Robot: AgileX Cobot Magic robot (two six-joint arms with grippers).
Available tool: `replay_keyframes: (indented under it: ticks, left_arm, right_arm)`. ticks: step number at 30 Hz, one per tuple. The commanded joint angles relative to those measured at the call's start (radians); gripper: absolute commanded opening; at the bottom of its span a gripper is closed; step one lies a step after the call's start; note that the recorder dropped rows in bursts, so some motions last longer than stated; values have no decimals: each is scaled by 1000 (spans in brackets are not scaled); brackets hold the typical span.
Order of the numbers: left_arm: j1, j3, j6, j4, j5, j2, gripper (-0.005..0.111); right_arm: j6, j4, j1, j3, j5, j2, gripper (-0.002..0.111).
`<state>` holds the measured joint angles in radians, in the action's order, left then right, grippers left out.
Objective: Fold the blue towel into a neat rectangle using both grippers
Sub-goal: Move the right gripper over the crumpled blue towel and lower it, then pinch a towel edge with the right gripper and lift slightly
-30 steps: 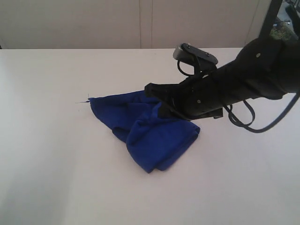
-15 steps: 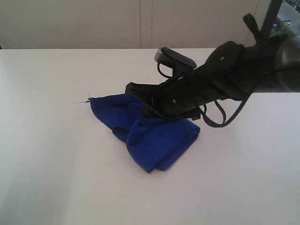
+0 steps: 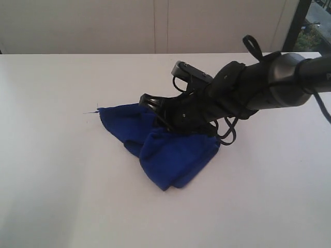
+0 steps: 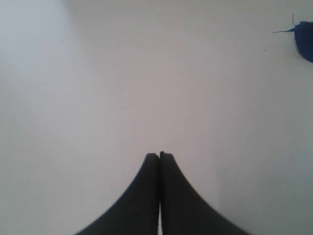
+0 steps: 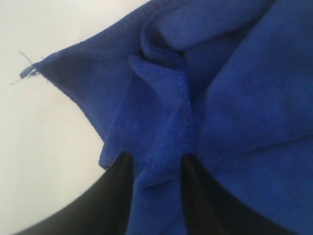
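Fold barely under way. The blue towel (image 3: 165, 147) lay crumpled in a lumpy heap near the middle of the white surface (image 3: 62, 186), with layers bunched over one another, edges uneven and no rectangle yet. One corner stuck out flat toward the left of the exterior view, its loose thread (image 3: 92, 111) lying on the surface. The right arm (image 3: 264, 88) reached across onto the far side of the heap. The right fingers (image 5: 115, 196) stood partway apart astride a raised hemmed ridge of towel (image 5: 230, 98), with cloth filling the gap between them. I could not tell whether they pinched it or just sat around it. The left fingers (image 4: 146, 196) were pressed together and held nothing, hovering over bare surface well apart from the towel, with only the threaded corner (image 4: 305, 46) visible at the edge of that wrist view. My judgement is that nothing counts as done. Left to do: spread the cloth flat, bring the left side in to take a corner, fold edge to edge, then square it up.
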<state>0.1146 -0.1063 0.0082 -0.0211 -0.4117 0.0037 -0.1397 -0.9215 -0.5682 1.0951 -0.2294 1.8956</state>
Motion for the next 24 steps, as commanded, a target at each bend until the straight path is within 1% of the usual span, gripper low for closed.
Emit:
replay_keyframes:
  ticks: [1, 5, 13, 18, 24]
  left_arm:
    - [2, 7, -8, -8, 3, -4, 0]
    - [2, 7, -8, -8, 3, -4, 0]
    - [2, 7, -8, -8, 3, -4, 0]
    - [2, 7, -8, -8, 3, -4, 0]
    - [2, 7, -8, -8, 3, -4, 0]
  right_arm:
    - [14, -5, 2, 8, 48, 19, 37]
    - [14, -26, 2, 8, 81, 36, 37]
    - [14, -99, 0, 11, 34, 50, 36]
    - [14, -121, 0, 11, 0, 50, 26]
    - [14, -142, 0, 11, 9, 50, 12]
